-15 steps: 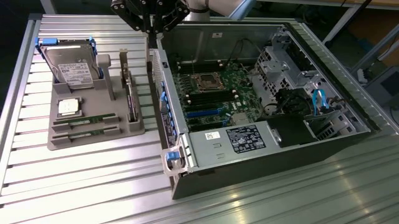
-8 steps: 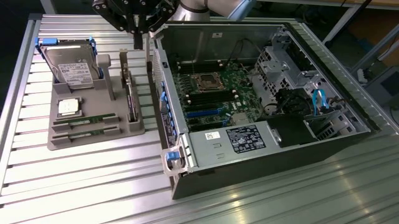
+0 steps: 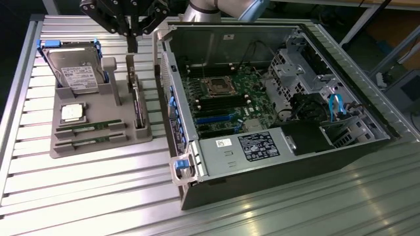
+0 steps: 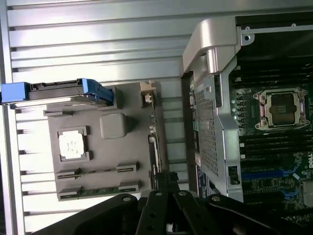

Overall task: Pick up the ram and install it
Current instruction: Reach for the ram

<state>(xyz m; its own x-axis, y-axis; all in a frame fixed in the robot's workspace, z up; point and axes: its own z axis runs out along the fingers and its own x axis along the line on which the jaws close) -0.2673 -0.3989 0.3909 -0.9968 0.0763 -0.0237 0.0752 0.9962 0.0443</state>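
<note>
Two ram sticks, thin green boards, lie edge-up in slots at the near end of a grey holder tray [image 3: 98,150]: one [image 3: 88,127] and a second [image 3: 92,140] beside it. In the wrist view they appear as the first stick [image 4: 95,171] and the second stick [image 4: 95,190]. My gripper [image 3: 133,47] hangs shut and empty above the tray's far end, over the far tip of the upright expansion card [image 3: 135,105], well away from both sticks. In the wrist view the gripper [image 4: 168,177] is closed over the card's edge [image 4: 155,147].
The tray also holds a hard drive in a blue frame [image 3: 75,69] and a square silver processor [image 3: 72,112]. To the exterior view's right lies the open computer case [image 3: 282,147], with motherboard, processor socket [image 3: 217,86] and black memory slots [image 3: 213,104]. All rest on a slatted metal table [image 3: 78,196].
</note>
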